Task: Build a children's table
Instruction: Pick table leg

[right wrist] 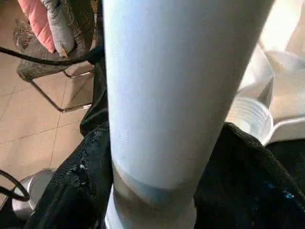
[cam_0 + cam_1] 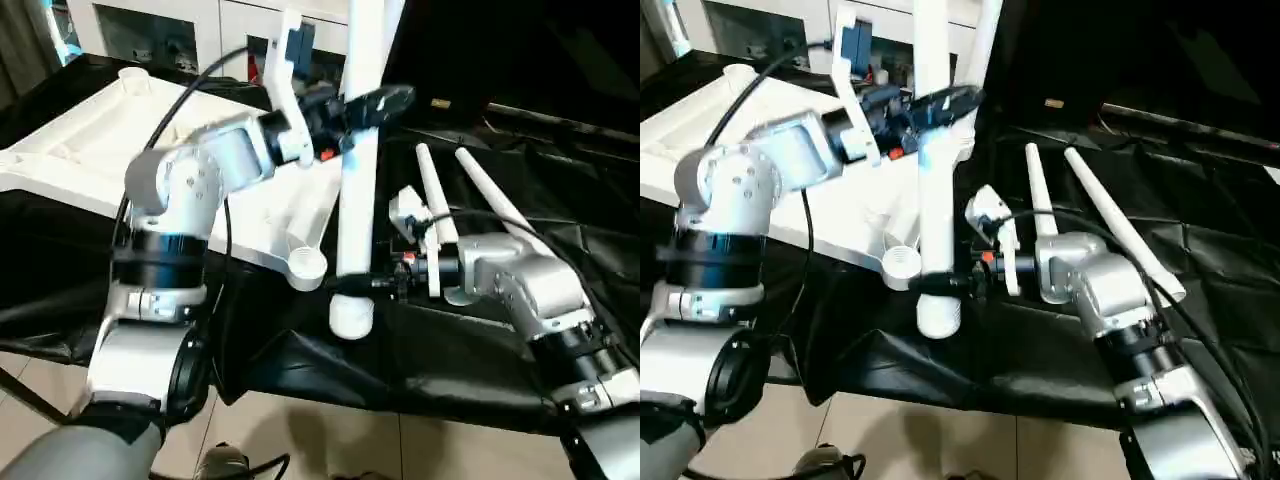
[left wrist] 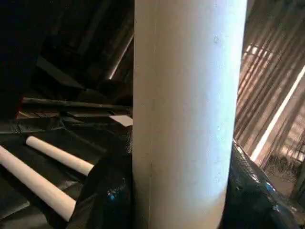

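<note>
Holding a long white tapered plastic leg [image 2: 358,150] upright, the left gripper clamps it in the left eye view high on the shaft, the right gripper [image 2: 368,284] still open around it near its thick lower end, just beside a round corner socket [image 2: 306,266] of the white ribbed plastic tabletop [image 2: 90,140] lying upside down on black cloth [image 2: 460,350].

Right eye view: two more white legs [image 2: 1080,210] lie on the cloth beside the right arm.

Left wrist view: black fingers [image 3: 102,200] flank the leg.

Right wrist view: black fingers [image 1: 76,191] flank the leg, socket beside it.
</note>
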Controlling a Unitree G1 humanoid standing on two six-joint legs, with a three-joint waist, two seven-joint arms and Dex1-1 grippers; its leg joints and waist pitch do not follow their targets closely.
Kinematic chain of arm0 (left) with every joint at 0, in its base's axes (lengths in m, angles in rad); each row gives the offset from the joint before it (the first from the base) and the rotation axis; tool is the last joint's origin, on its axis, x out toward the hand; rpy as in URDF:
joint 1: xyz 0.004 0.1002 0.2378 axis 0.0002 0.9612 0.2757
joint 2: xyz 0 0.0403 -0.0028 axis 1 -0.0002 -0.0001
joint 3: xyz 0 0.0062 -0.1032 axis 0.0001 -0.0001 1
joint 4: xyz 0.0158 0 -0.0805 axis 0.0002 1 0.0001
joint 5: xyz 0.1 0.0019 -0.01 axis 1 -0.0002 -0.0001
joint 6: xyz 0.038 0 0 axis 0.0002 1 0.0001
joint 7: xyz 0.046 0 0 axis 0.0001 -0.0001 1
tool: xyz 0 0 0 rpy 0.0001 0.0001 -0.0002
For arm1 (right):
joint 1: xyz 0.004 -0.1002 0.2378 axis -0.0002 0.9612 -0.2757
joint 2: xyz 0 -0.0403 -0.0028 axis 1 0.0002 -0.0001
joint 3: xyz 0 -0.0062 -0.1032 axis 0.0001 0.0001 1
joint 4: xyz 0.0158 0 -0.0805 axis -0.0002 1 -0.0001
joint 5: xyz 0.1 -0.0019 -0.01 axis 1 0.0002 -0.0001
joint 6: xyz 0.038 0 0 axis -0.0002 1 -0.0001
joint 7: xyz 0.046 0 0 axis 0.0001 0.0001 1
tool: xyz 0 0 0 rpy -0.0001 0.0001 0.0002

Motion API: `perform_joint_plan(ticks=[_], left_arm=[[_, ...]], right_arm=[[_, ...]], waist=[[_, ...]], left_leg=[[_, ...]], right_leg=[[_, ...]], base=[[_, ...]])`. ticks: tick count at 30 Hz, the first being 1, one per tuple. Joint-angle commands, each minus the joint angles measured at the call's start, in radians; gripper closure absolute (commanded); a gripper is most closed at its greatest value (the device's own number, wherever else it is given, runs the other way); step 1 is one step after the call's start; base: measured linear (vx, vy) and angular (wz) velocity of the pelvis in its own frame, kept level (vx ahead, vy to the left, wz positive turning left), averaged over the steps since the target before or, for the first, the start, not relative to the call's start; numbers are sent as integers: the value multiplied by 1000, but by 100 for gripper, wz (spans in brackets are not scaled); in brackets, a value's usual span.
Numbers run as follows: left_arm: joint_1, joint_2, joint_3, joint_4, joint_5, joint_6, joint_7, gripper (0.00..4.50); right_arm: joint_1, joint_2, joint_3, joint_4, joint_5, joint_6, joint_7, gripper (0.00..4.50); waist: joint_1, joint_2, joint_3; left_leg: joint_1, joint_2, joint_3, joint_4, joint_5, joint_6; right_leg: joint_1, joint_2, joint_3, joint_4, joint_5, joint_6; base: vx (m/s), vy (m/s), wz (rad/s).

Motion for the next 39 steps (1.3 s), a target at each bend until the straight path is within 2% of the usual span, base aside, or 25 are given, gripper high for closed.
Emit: perform_joint_plan(ticks=[1,7,10,12,14,16,23,35,36,38,39], left_arm=[[-29,-6,4,-4,-16,7,6,284],[-34,-8,2,-4,-20,15,-1,284],[-34,-10,0,-6,-20,18,-2,284],[-34,-10,1,-6,-21,18,-2,284],[-34,-10,1,-5,-22,18,-2,284],[-35,-10,2,-5,-21,17,-1,284],[-36,-6,5,-4,-19,18,-1,284],[-41,-1,3,3,-14,14,-3,284],[-43,-1,3,5,-14,13,-4,284],[-45,0,1,6,-13,14,-7,284],[-45,0,0,7,-12,14,-8,284]], right_arm=[[3,-5,-4,12,-6,-10,-7,136],[5,9,-16,23,-5,-11,-7,136],[6,14,-26,22,7,-3,-3,136],[5,18,-34,23,16,3,-3,171],[5,24,-44,23,29,13,-2,171],[5,28,-51,25,39,24,-1,205],[11,29,-48,28,35,31,6,253],[24,22,-31,21,30,36,18,260],[25,20,-28,19,27,32,21,260],[26,20,-21,21,9,11,10,260],[24,24,-23,28,6,14,-2,225]], waist=[[-2,4,-81],[-2,10,-82],[-2,8,-81],[-2,9,-82],[-2,9,-81],[-2,9,-82],[-1,10,-82],[-2,9,-81],[-1,14,-82],[-1,13,-82],[-1,13,-82]], left_leg=[[20,21,-1,-58,-140,-24],[23,22,-1,-58,-146,-25],[22,22,-1,-59,-145,-26],[22,22,-1,-59,-144,-25],[22,22,-1,-59,-149,-27],[22,22,-2,-59,-147,-26],[22,22,-1,-60,-148,-29],[22,21,-1,-60,-146,-28],[22,21,-2,-60,-148,-30],[22,21,-2,-60,-147,-30],[22,22,-2,-60,-147,-30]], right_leg=[[58,-77,44,-77,-143,-160],[56,-76,44,-75,-128,-173],[57,-75,44,-74,-121,-175],[58,-76,44,-74,-119,-176],[58,-76,44,-75,-127,-175],[58,-76,44,-74,-121,-176],[58,-77,44,-75,-121,-175],[58,-75,44,-75,-120,-174],[58,-75,44,-75,-115,-174],[59,-76,44,-75,-110,-175],[58,-76,44,-74,-109,-176]], base=[[0,0,0],[0,0,0],[0,0,0],[0,0,0],[0,0,0],[0,0,0],[0,0,0],[0,0,0],[0,0,0],[0,0,0],[0,0,0]])
